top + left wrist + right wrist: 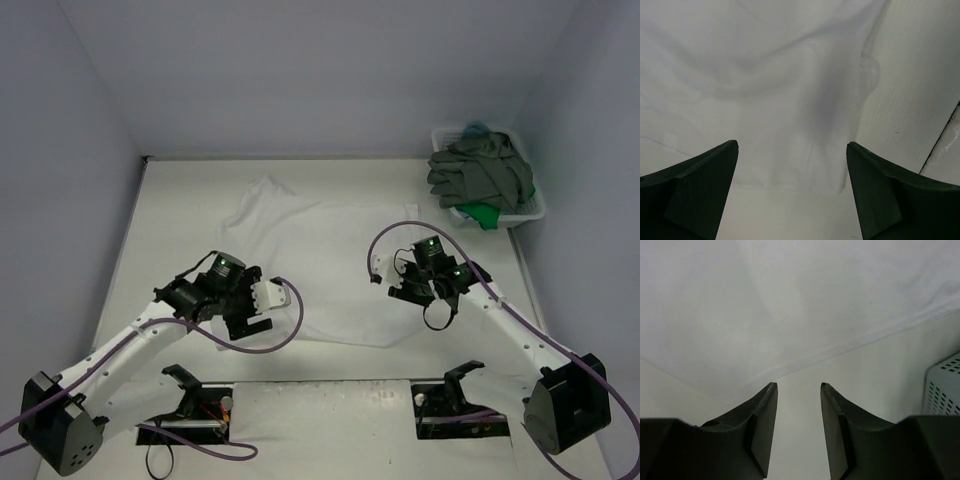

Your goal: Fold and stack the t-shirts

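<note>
Your white t-shirt (325, 265) lies spread out mid-table, softly creased; it looks light and limp, so expect it to sag and drag rather than hold shape; left gripper (792, 145) hangs wide open over the near hem, grasping nothing; right gripper (799, 385) hovers at the shirt's right edge, jaws parted and empty; I'd pinch the stitched hem corners, both layers; the grey shirt (480, 172) and green shirt (486, 216) sit in the basket (532, 213), far right.

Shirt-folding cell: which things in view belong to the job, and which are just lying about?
Job:
- white t-shirt, spread on the table
- grey t-shirt, green t-shirt and a bit of teal t-shirt, heaped in the basket

Lying about:
- basket itself, far right corner
- table
</note>
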Tool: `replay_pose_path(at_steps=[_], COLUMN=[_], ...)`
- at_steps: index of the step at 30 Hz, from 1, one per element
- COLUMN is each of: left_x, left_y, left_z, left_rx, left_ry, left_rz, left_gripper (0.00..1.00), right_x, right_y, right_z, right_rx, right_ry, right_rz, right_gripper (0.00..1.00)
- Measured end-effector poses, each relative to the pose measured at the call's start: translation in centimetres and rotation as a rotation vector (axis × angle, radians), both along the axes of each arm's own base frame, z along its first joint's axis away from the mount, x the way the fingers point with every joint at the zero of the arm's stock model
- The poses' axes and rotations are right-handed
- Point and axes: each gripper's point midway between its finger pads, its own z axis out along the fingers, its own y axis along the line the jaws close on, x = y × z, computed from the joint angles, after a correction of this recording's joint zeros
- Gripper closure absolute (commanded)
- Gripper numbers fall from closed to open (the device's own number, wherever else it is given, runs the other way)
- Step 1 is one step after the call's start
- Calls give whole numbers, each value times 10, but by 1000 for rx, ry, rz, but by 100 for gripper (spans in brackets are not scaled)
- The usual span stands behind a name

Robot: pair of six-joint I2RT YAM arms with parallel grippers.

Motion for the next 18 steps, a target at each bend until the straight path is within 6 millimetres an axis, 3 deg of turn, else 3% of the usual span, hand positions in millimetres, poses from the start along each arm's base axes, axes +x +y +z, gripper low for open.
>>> replay_pose_path(at_steps=[5, 12, 18], left_x=[-14, -40, -32], left_y=[-11, -14, -9], left_z=[-9, -45, -68], left_rx=[23, 113, 172], left_ry=[43, 109, 105], left_rz=[-70, -149, -112], left_gripper=[17, 17, 17], right_x=[-3, -3, -6], right_y=[7, 15, 22], right_z=[-3, 0, 0], right_rx=[31, 58, 71], right_ry=[29, 42, 48], right_rz=[-8, -18, -12], right_gripper=[63, 62, 62])
